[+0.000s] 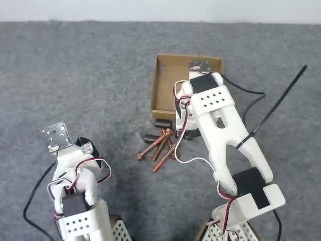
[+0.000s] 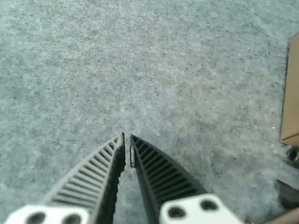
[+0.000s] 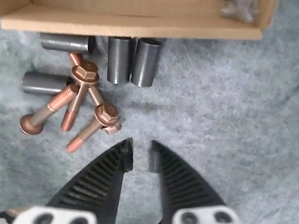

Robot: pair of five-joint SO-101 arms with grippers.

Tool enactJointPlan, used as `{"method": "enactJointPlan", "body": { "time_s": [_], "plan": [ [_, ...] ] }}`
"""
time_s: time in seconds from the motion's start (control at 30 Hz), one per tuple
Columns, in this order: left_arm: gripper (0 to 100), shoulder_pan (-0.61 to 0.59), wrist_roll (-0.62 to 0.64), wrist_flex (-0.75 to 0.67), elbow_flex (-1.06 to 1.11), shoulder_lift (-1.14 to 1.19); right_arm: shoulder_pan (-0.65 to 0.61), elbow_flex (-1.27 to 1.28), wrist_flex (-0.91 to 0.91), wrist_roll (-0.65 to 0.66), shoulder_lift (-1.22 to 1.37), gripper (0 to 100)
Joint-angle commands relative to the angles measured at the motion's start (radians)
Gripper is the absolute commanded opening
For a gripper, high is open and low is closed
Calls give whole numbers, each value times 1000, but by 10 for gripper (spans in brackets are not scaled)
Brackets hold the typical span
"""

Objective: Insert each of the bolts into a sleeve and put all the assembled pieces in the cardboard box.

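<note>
Several copper bolts (image 3: 78,95) lie crossed in a loose pile on the grey carpet, just in front of the cardboard box (image 3: 140,25). Several grey sleeves (image 3: 146,62) lie along the box's outer wall, two side by side and two more beside the bolts. My right gripper (image 3: 139,153) hovers over the carpet a short way from the bolts, slightly open and holding nothing. In the high view the bolts (image 1: 159,146) lie left of the right arm (image 1: 213,103). My left gripper (image 2: 127,138) is shut and empty over bare carpet, well away from the pile.
The box (image 1: 163,88) stands at the back middle with a small metal piece (image 3: 238,9) in one corner. The left arm (image 1: 75,165) sits at the front left. Its wrist view catches the box edge (image 2: 292,93) far off to one side.
</note>
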Motion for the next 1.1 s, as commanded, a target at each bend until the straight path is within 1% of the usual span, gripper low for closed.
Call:
{"method": "enactJointPlan", "body": {
  "time_s": [0.0, 0.13, 0.3, 0.67, 0.9, 1.07],
  "plan": [
    [10, -6, -11, 3, -13, -11, -5, 11, -13, 46, -62, 133],
    [10, -5, -11, 3, -13, -11, -4, 55, -47, 48, -61, 139],
    [10, -5, -11, 3, -13, -11, -5, 152, -209, 46, -62, 138],
    [10, -3, -11, 3, -13, -11, -13, 307, -506, 43, -61, 138],
    [10, -3, -12, 3, -13, -11, -10, 373, -601, 43, -61, 137],
    [10, -3, -35, 3, -13, -11, 7, 427, -708, 46, -24, 137]
  ]
}}
